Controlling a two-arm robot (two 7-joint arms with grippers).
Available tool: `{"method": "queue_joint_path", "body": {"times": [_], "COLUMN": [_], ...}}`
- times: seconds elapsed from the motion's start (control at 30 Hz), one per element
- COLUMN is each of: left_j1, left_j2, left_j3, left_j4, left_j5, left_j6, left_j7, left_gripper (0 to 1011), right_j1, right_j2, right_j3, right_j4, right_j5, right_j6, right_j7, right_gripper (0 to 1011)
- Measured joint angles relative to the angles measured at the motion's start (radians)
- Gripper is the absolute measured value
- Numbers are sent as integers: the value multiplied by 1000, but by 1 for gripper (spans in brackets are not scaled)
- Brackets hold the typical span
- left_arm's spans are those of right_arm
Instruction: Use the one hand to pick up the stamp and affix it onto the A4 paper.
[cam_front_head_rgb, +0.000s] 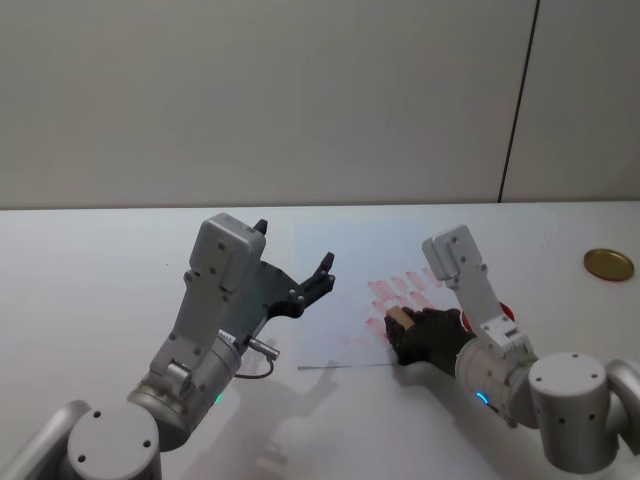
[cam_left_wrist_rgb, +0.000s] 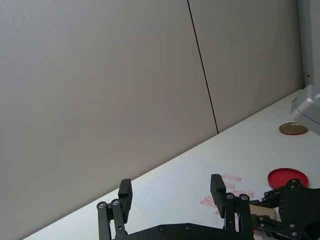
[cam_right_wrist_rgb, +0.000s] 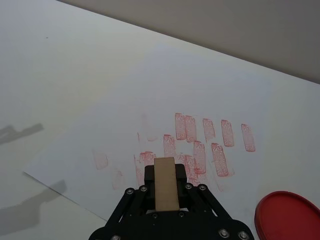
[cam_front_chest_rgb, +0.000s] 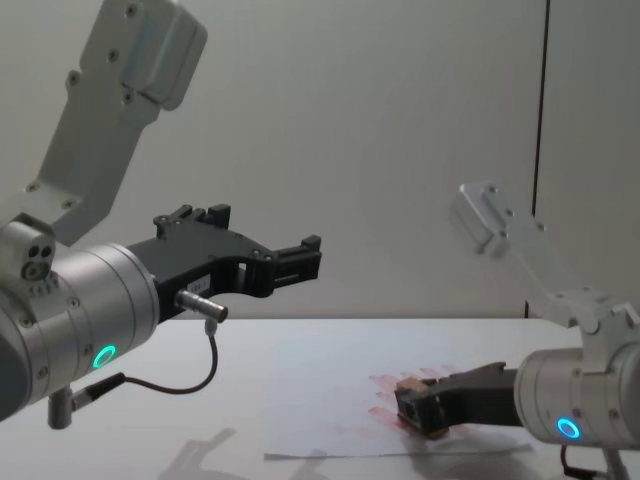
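Observation:
My right gripper (cam_front_head_rgb: 398, 328), the one with the blue-lit ring, is shut on the stamp (cam_front_head_rgb: 402, 318), a small tan wooden block (cam_right_wrist_rgb: 165, 184). It holds the stamp low over the near right part of the A4 paper (cam_front_head_rgb: 335, 285), among pinkish-red prints (cam_right_wrist_rgb: 200, 145). In the chest view the stamp (cam_front_chest_rgb: 411, 385) sits right at the sheet (cam_front_chest_rgb: 320, 425); I cannot tell whether it touches. My left gripper (cam_front_head_rgb: 295, 248), with the green-lit ring, hangs open and raised above the paper's left edge (cam_front_chest_rgb: 265, 235), holding nothing.
A flat round red ink pad (cam_right_wrist_rgb: 287, 217) lies just right of the paper, beside my right arm (cam_left_wrist_rgb: 287, 177). A gold round lid (cam_front_head_rgb: 608, 263) rests far right on the white table (cam_front_head_rgb: 100, 270). A grey wall stands behind.

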Motion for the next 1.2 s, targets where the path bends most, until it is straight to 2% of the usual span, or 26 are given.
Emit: {"method": "queue_joint_path", "body": {"times": [0.5, 1.2], "left_j1": [0, 0], "left_j2": [0, 0], "left_j3": [0, 0], "left_j4": [0, 0], "left_j5": [0, 0], "left_j6": [0, 0], "left_j7": [0, 0], "left_gripper": [993, 993], "right_j1": [19, 38], "right_j2": [-7, -15], "right_j3": [3, 14], "right_j4": [45, 121], "right_j5": [-1, 50], "right_j6": [19, 25], "right_j7": [11, 32], "right_gripper": [220, 219]}}
